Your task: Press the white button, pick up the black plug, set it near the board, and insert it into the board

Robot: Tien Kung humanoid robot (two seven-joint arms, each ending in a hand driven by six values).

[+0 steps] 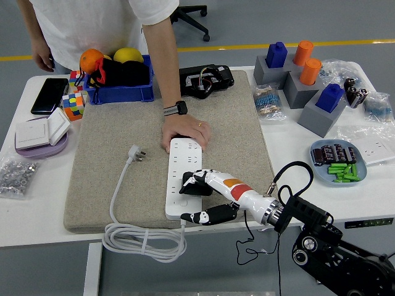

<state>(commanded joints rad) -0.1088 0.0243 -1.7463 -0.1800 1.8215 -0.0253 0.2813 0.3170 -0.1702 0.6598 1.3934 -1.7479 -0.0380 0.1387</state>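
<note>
Setting: white table (296, 148) on a grey floor, a beige felt mat (123, 154) covering its middle.
Board: white power strip (183, 179) lies lengthwise on the mat, its cord (145, 237) coiled off the mat's near edge.
Plug: a white-looking plug (136, 152) on the cord's free end rests on the mat, left of the power strip and apart from it; no black plug can be made out with certainty.
Right hand: the robot's right hand (207, 194) reaches in from the lower right, fingers curled down onto the near half of the power strip, thumb at its near end; whether it grips anything under the fingers cannot be told.
Person: a person's hand (185, 131), watch on the wrist, presses flat on the far end of the power strip.
Surroundings: blue bin (120, 92) with fruit at far left, puzzle cubes (74, 102) beside it, grey blocks (302, 86) with blue and orange pegs at far right, a blue dish (338, 161) of green pieces near the right edge.
</note>
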